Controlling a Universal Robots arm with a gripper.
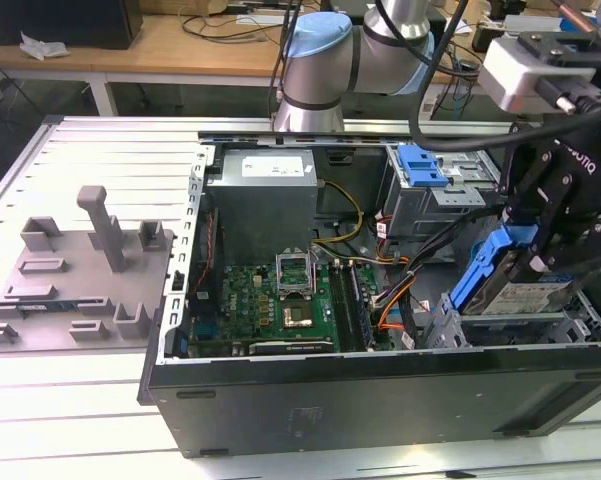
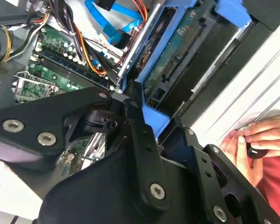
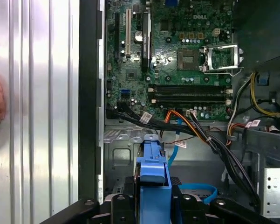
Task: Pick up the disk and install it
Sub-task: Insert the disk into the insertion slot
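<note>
The exterior view looks down at the whole open black metal computer case (image 1: 380, 400) from some way off. Both wrist views peer closely into that case; all three share its green motherboard (image 1: 270, 295) (image 2: 60, 63) (image 3: 130, 79).

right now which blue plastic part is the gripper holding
The bright blue bracket framing the flat silver metal disk, at the exterior view's right, clamped in the black gripper. The small ribbed blue latch sits apart.
</note>
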